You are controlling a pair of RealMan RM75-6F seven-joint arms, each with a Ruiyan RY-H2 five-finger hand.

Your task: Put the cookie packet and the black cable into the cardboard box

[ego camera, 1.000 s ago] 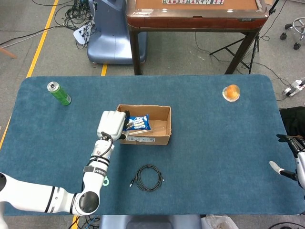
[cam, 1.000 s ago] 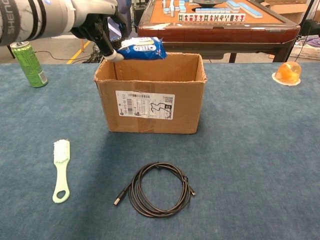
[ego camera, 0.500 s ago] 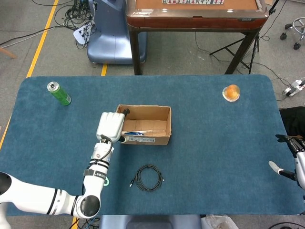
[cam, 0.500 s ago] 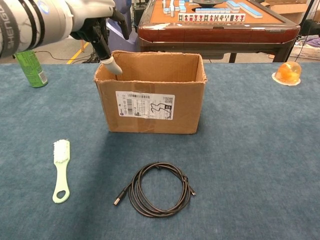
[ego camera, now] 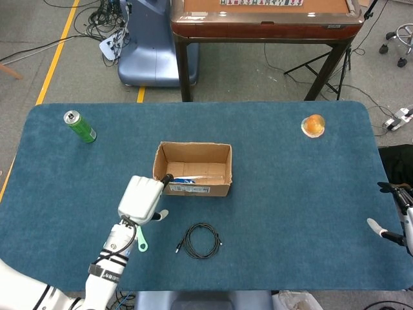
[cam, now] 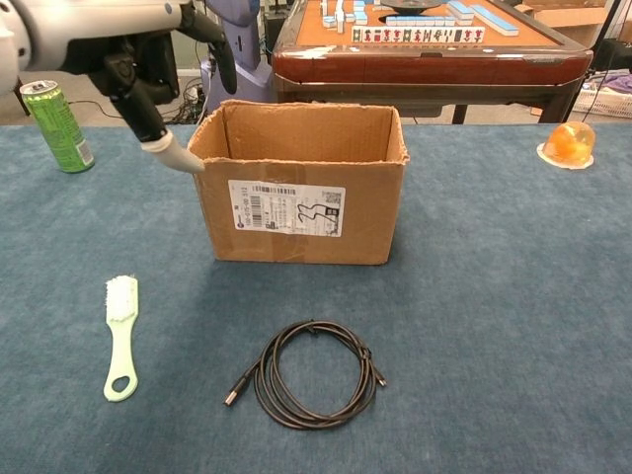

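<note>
The cardboard box (ego camera: 213, 189) (cam: 367, 219) stands open-topped in the middle of the blue table. A sliver of the blue cookie packet (ego camera: 185, 181) shows on its floor by the front wall; the chest view hides it. In front of the box lies the coiled black cable (ego camera: 201, 241) (cam: 312, 387), untouched. My left hand (ego camera: 141, 199) (cam: 133, 54) hovers off the box's front left corner with fingers spread and nothing in them. My right hand (ego camera: 395, 223) sits at the table's far right edge, fingers apart and empty.
A pale green brush (cam: 120, 336) (ego camera: 141, 240) lies left of the cable, partly under my left arm in the head view. A green can (ego camera: 80, 126) (cam: 57, 126) stands far left. An orange jelly cup (ego camera: 313, 125) (cam: 567, 144) sits at the back right.
The left hand let go of the cookie packet, which dropped into the box. The hand then drew back toward me and to the left, off the box. The right hand stayed put.
</note>
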